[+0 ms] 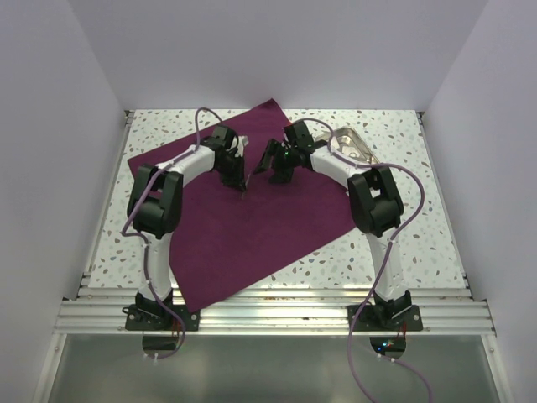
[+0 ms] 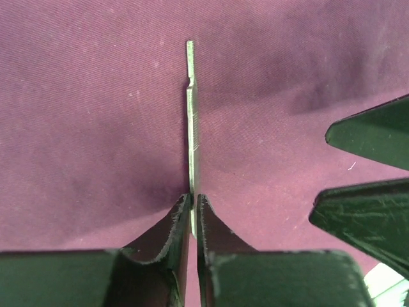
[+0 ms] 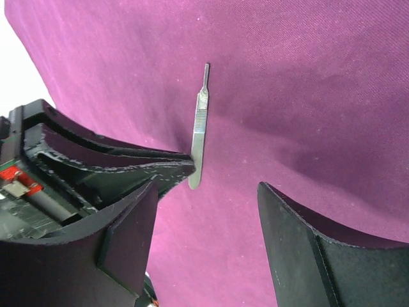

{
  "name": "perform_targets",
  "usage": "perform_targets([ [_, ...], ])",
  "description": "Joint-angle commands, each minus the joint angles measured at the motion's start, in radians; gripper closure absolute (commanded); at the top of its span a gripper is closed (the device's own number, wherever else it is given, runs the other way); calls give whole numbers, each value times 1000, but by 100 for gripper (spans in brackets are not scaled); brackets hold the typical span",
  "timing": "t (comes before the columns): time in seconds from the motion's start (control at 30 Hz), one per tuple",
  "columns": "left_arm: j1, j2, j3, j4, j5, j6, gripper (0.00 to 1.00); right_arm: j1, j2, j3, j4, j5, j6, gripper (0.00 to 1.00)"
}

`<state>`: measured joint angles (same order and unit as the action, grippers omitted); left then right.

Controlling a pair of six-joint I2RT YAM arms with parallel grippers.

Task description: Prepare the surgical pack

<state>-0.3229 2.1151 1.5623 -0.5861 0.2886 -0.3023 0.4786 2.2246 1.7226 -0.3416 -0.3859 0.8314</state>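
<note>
The surgical pack's deep purple drape (image 1: pixel 252 231) lies spread flat as a large sheet on the speckled table. My left gripper (image 1: pixel 238 180) hangs over its far middle, shut on the end of a slim steel scalpel handle (image 2: pixel 192 115) that points away just above the cloth (image 2: pixel 83 128). My right gripper (image 1: pixel 270 168) is close beside it, open and empty. Its fingers (image 2: pixel 364 137) show at the right of the left wrist view. In the right wrist view the handle (image 3: pixel 200 128) stands between my right gripper's (image 3: pixel 208 185) open jaws, held by the left gripper's fingers (image 3: pixel 128 167) over the drape (image 3: pixel 307 96).
A shiny steel tray (image 1: pixel 351 147) sits at the back right, partly behind the right arm. White walls close in the table on the left, back and right. Bare speckled table (image 1: pixel 411 243) shows right of the drape, and a metal rail (image 1: pixel 277 312) runs along the near edge.
</note>
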Motion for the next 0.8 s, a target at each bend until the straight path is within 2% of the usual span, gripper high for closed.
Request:
perform_targets([
  [0.0,4,23,1,28,37,-14,87,2,16,41,23,-36,26,33],
  [0.2,4,29,-5,32,32,-15,82,6,38,25,65,-54,93,35],
  [0.33,4,31,-4,31,4,-9,69,11,47,40,50,-48,89,36],
  [0.47,4,46,12,15,-28,-15,68,9,35,34,36,-34,84,37],
  [0.57,-1,11,-5,75,-94,-31,66,9,-3,14,20,5,71,37],
  [0.77,-5,20,74,98,-198,-49,60,-34,-98,20,-115,113,-5,36],
])
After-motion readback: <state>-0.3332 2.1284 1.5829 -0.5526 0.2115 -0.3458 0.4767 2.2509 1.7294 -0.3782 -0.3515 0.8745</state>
